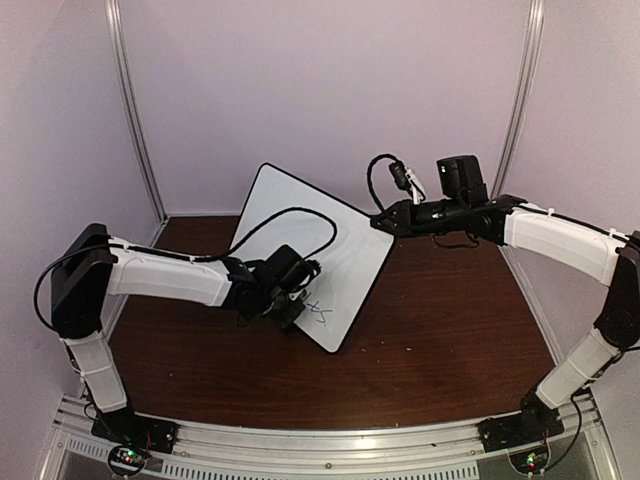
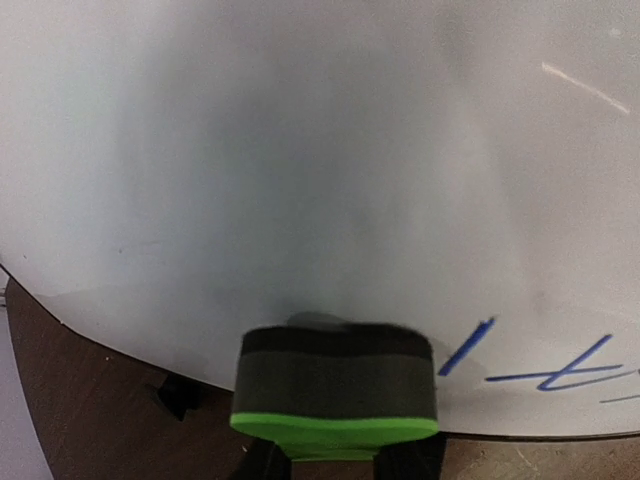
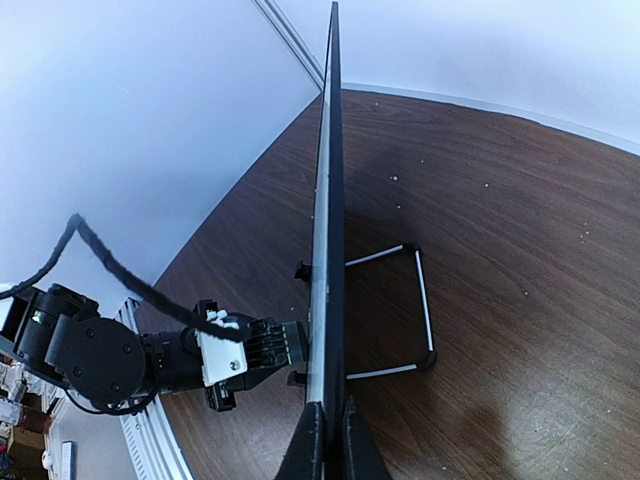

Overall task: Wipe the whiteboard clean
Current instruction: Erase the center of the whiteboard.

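on whiteboard (image 1: pixel 350 270), left gripper (image 2: pixel 338 468), mostly cropped, clamps eraser (image 2: pixel 335 390); right gripper (image 3: pixel 327 440) pinches its edge.

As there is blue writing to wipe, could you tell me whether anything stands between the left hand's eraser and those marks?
Nothing visible does. The eraser in the left hand rests against the whiteboard, and only bare board lies between it and the blue marks just beside it.

The eraser (image 2: pixel 335 385) hides most of the left claw (image 2: pixel 337 465); the bottom edge cuts off the rest. Blue writing (image 2: pixel 548 372) on the whiteboard (image 2: pixel 300 150) runs off the right edge, too blurry to read.
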`<state>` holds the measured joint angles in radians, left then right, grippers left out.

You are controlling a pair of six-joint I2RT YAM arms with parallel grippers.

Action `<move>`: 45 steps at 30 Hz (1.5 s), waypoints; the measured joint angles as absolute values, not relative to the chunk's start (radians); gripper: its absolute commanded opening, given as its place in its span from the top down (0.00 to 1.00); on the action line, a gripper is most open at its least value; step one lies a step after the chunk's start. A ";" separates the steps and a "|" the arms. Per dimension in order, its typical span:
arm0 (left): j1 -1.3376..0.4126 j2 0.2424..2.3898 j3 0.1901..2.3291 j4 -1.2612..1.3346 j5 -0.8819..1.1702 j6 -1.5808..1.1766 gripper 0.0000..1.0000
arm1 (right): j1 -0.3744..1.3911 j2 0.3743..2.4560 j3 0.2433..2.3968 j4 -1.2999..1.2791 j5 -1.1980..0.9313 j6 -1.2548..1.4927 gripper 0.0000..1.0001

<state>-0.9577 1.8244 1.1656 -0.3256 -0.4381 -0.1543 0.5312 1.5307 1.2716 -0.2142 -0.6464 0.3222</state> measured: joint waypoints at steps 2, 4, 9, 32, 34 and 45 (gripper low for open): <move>-0.984 1.824 1.169 -0.323 -0.438 -0.149 1.00 | 0.531 1.532 1.272 -0.213 -0.646 0.322 1.00; -1.011 1.824 1.169 -0.316 -0.437 -0.146 1.00 | 0.531 1.532 1.272 -0.213 -0.648 0.320 1.00; -1.060 1.824 1.169 -0.295 -0.418 -0.144 1.00 | 0.531 1.533 1.272 -0.207 -0.657 0.307 1.00; -0.885 1.795 1.172 -0.253 -0.454 -0.125 1.00 | 0.532 1.543 1.279 -0.213 -0.649 0.322 1.00; -0.914 1.795 1.171 -0.247 -0.455 -0.115 1.00 | 0.531 1.543 1.279 -0.214 -0.646 0.323 1.00; -1.061 1.794 1.120 -0.192 -0.427 -0.107 1.00 | 0.531 1.546 1.284 -0.213 -0.655 0.306 1.00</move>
<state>-1.0607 1.7943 1.1198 -0.1917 -0.4271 -0.1066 0.5312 1.5459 1.2842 -0.2127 -0.6548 0.3061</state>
